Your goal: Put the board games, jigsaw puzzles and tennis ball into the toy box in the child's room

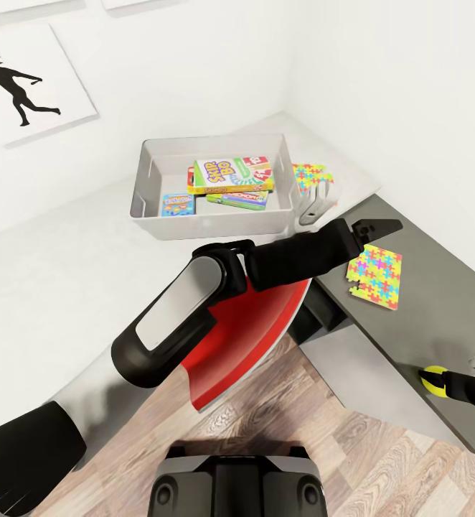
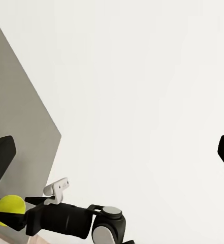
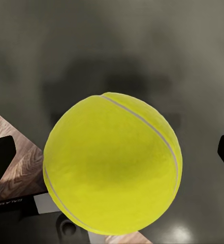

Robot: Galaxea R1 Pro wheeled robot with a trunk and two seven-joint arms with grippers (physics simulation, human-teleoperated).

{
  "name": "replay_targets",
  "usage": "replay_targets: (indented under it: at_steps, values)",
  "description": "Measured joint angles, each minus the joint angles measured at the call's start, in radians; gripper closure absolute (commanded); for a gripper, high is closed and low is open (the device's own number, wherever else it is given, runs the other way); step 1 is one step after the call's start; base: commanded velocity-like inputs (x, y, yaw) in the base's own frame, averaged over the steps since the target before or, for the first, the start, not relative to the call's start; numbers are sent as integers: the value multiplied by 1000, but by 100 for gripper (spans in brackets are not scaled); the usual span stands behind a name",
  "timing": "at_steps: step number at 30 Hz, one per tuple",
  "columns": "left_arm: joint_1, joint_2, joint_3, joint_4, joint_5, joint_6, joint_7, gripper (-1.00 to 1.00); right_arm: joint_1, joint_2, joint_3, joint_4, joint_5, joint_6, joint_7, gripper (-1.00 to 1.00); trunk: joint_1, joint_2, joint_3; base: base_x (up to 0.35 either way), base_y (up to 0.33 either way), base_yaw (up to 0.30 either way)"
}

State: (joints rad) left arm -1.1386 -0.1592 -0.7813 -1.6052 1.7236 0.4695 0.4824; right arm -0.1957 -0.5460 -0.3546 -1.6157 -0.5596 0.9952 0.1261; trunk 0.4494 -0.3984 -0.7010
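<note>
I have the right gripper (image 1: 449,380) down at the near edge of the dark grey side table (image 1: 438,316), and the tennis ball (image 1: 433,378) sits right at its tip. In the right wrist view the tennis ball (image 3: 113,163) lies between the 2 dark fingers, which stand apart at either side of it, not yet touching as far as I can tell.

The toy box (image 1: 146,179) lies well away, forward and to my left on the pale desk, already holding 3 board games (image 1: 230,179). 2 jigsaw puzzles are still out: 1 (image 1: 375,276) on the side table, 1 (image 1: 311,176) just beside the box's right wall.

My left gripper (image 1: 377,230) hangs near the first puzzle, fingers spread wide in its wrist view. So the ball belongs to the right arm, I judge.
</note>
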Motion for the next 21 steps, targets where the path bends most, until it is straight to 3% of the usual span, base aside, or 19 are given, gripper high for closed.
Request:
replay_targets:
  at_steps: [4, 5, 21]
  values:
    - [0, 0, 0, 0, 0, 0, 0, -100, 0, 0, 0, 0, 0, 0, 0, -100, 0, 0, 0, 0, 0, 0]
    - [0, 0, 0, 0, 0, 0, 0, -100, 0, 0, 0, 0, 0, 0, 0, 100, 0, 0, 0, 0, 0, 0]
    - [0, 0, 1, -2, 0, 0, -9, -100, 0, 0, 0, 1, 2, 0, -2, 100, 0, 0, 0, 0, 0, 0]
